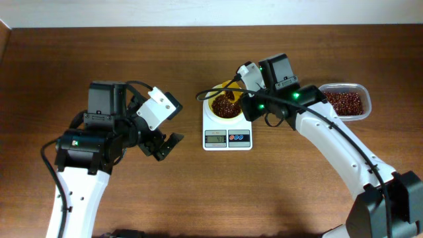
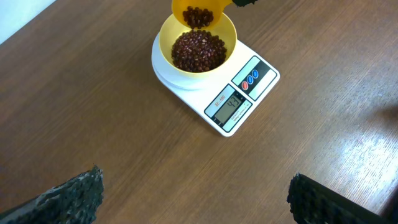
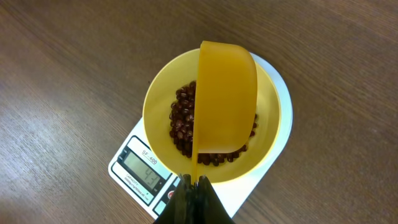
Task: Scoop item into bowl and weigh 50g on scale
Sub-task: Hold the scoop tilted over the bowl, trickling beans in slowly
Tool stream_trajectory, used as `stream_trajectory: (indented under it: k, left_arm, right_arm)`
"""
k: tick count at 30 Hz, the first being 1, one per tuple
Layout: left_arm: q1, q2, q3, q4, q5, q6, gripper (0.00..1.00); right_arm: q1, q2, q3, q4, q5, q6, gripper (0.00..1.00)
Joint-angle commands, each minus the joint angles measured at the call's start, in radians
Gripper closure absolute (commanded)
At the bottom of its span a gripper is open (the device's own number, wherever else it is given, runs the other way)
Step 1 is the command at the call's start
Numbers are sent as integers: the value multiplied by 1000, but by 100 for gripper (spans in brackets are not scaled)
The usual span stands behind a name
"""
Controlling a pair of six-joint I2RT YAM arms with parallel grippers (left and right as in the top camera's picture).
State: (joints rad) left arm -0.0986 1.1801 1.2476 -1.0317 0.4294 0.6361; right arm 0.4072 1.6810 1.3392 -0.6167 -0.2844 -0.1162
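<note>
Right claw (image 3: 194, 183): clamped shut on the thin handle of the scoop (image 3: 227, 93), holding it tipped over the bowl (image 3: 155, 93). The handle could twist in so narrow a pinch, and then the pour would run away.
Left claw (image 2: 194, 177): open and empty, hanging over bare wood on the left-edge side of the scale (image 2: 267, 78), well apart from it. It is harmless there, but a swing inward would nudge the scale and spoil the reading.
Surface (image 1: 198, 198): dark wood, so any bean that lands on it would be hard to spot and would go unweighed.
Tub (image 1: 367, 104): holds the spare beans and sits toward the far right corner, beside the right arm. It is close enough to be clipped if that arm swings back carelessly.
Scale: sits mid-surface, nearer the far edge, and carries the bowl. A touch from the scoop on the bowl's rim would add false weight.
Bowl: centred on the scale, with a low heap inside and plenty of wall left, so overfilling looks unlikely.
Scoop: beans show inside it in the left wrist view, and its lip is over the bowl.
Display (image 3: 144, 171): shows two digits, the first a 4 and the second a 3. The target looks close, so overshoot is the main danger.
Beans (image 3: 181, 118): small, loose and quick to roll. A slightly steeper tilt would likely send many over at once, not a few.
</note>
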Motion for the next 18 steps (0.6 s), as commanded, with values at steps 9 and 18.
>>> stream_trajectory:
  k: [9,18]
  left_arm:
    - [3,0,17,1,0,16,1]
    - [3,0,18,1,0,16,1]
  right_arm:
    - [29,8,35,-21,80,-11,96]
    - [30,10,36,-9,60,-11,96]
